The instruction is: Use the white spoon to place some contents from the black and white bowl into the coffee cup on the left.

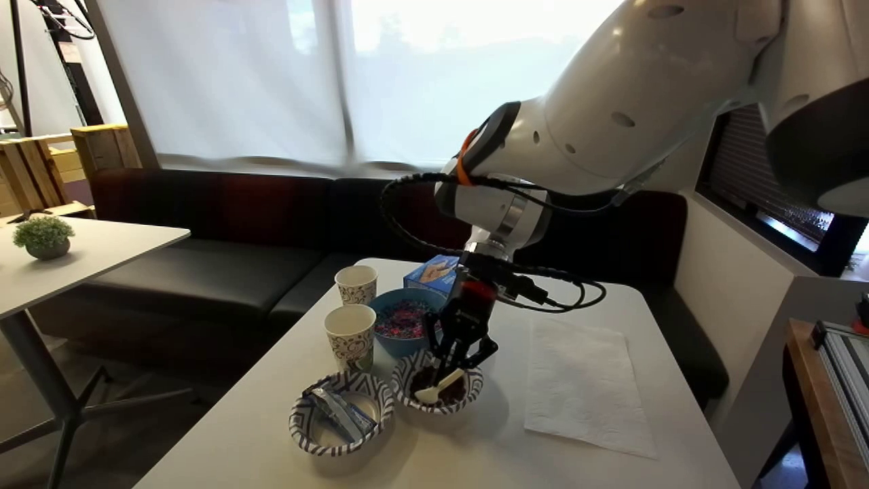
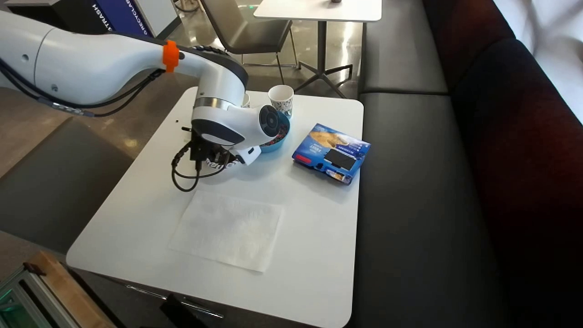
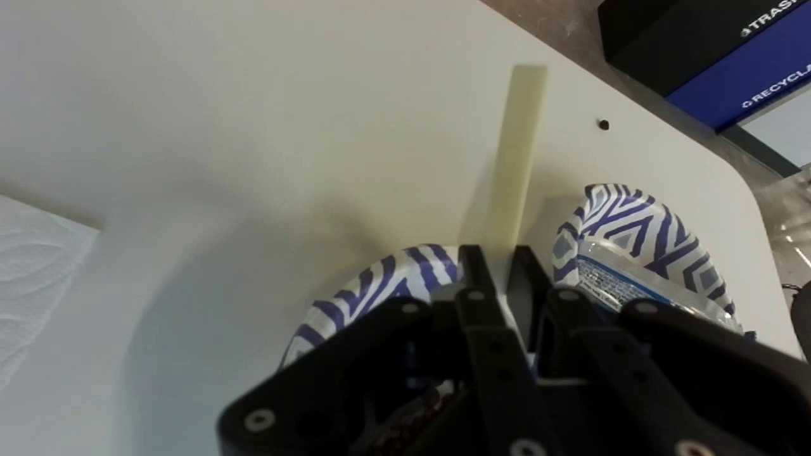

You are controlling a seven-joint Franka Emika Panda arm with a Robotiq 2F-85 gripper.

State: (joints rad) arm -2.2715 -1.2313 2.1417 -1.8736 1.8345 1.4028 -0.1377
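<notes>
My gripper (image 1: 445, 370) is shut on the white spoon (image 1: 429, 394). It also shows in the wrist view (image 3: 496, 259), where the spoon's pale handle (image 3: 516, 139) sticks out past the fingertips. The spoon's head is low over the dark contents of the black and white bowl (image 1: 473, 388); whether it touches them I cannot tell. Part of this bowl's striped rim shows in the wrist view (image 3: 380, 282). Two patterned paper cups stand beyond it, a nearer cup (image 1: 349, 333) and a farther cup (image 1: 356, 282). In an exterior view the arm hides the fingers and spoon.
A like-striped bowl (image 1: 299, 424) with silvery packets stands beside the bowl. A blue bowl (image 1: 394, 346) with reddish contents stands close behind it, near the cups. A blue box (image 2: 334, 152) lies at the table edge. A white paper sheet (image 2: 227, 230) lies on the table (image 2: 314, 255).
</notes>
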